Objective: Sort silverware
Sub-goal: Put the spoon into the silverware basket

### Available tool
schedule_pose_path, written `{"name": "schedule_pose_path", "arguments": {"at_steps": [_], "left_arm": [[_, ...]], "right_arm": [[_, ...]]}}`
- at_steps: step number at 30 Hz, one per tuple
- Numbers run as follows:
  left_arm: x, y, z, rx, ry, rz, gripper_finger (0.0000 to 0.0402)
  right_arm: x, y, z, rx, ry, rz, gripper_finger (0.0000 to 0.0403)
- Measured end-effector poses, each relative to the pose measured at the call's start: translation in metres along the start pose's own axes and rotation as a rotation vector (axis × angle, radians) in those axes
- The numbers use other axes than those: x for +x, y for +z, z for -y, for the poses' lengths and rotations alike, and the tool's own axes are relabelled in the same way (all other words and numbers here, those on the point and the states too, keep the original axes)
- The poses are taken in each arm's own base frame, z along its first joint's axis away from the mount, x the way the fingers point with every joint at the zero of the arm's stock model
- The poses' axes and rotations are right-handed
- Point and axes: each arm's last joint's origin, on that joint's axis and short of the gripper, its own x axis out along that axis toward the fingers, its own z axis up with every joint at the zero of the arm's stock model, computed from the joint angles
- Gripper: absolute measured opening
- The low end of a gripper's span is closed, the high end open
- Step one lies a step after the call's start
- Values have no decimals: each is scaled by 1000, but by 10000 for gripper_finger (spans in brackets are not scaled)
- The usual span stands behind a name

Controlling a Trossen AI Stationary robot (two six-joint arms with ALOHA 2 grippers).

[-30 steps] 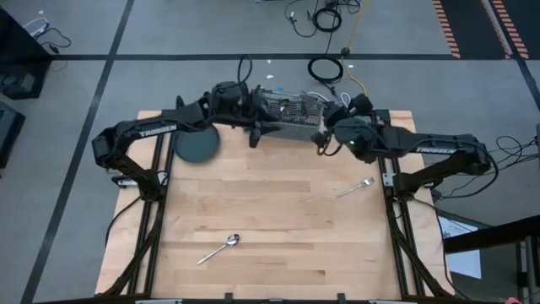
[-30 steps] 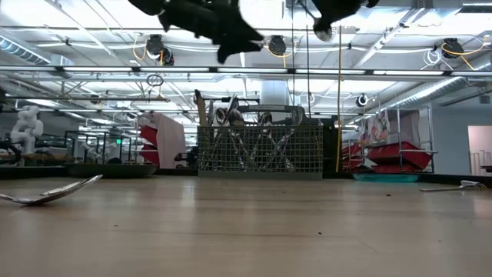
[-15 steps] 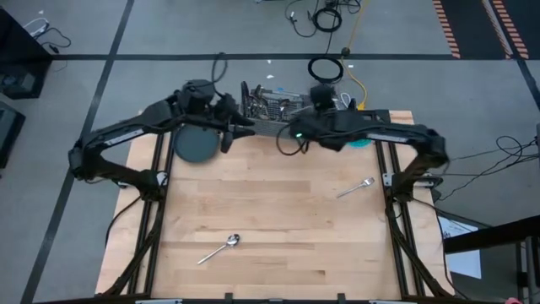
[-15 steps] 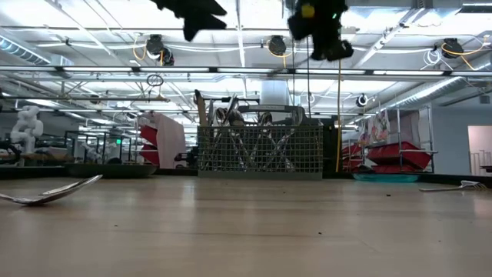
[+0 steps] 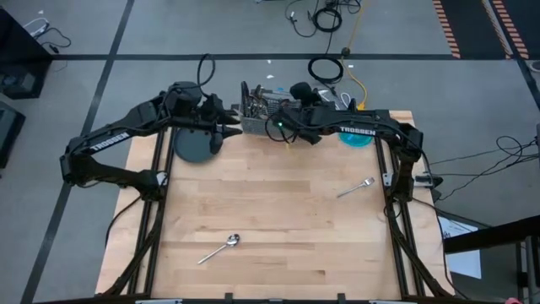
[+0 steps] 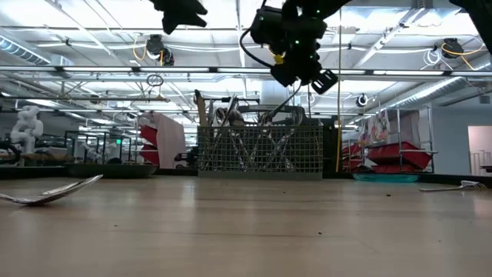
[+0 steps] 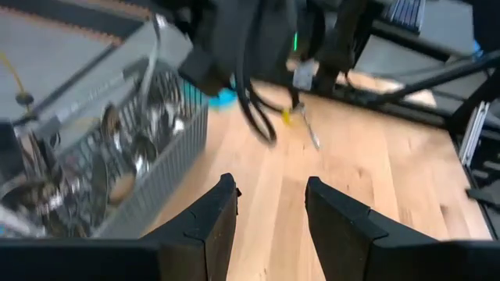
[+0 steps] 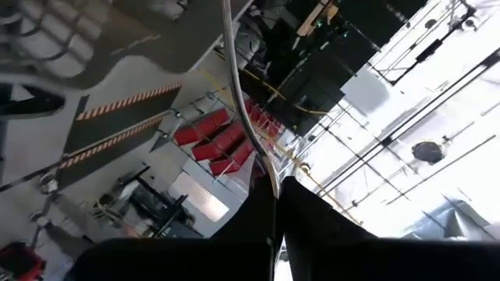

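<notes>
The grey wire-mesh caddy [image 5: 272, 107] stands at the table's far edge, packed with upright silverware [image 6: 231, 115]. A spoon [image 5: 219, 249] lies flat near the near edge and a fork [image 5: 354, 187] lies flat at the right. My right gripper [image 6: 306, 77] hangs above the caddy [image 6: 260, 150], shut on one slim silver piece [image 8: 242, 109]; which kind cannot be told. My left gripper [image 7: 269, 207] is open and empty, raised beside the caddy's left end [image 7: 141, 195], over the plate's edge. My right gripper pinches a slim silver shaft [image 8: 269, 183] between its two fingers [image 8: 312, 226]. The shaft curves as it runs out beyond the fingertips. In the low view it slants down from the fingers toward the caddy's top [image 6: 283, 101], lifted clear of the table.
A dark round plate [image 5: 192, 148] lies left of the caddy, under my left arm. A teal dish [image 5: 359, 139] sits right of the caddy beneath my right arm. Bare wood [image 5: 278, 211] stretches between the caddy and the near edge.
My right gripper has swung toward the table's left, from past the caddy's right end to over its middle, dropping lower and turning. My left gripper has drawn back toward the left, off the caddy to beside its left end, and has risen.
</notes>
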Motion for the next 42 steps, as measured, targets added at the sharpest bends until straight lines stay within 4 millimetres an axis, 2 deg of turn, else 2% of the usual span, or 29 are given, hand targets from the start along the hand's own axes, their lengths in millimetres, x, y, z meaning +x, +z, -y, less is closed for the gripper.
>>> {"name": "schedule_pose_path", "arguments": {"at_steps": [9, 13, 19, 29, 42], "left_arm": [[0, -7, 0, -21, 4, -75, 157], [0, -8, 0, -15, 9, -81, 157], [0, -8, 0, -15, 16, -83, 157], [0, -8, -2, -14, 60, -84, 157], [0, -8, -2, -13, 60, -84, 157]], "right_arm": [[1, 13, 31, -72, -82, 155, 0], [1, 16, 38, -152, -124, 237, 0], [9, 21, 35, -207, -116, 269, 0], [41, 49, 22, -304, -91, 268, 0], [40, 52, 24, -327, -118, 337, 1]]}}
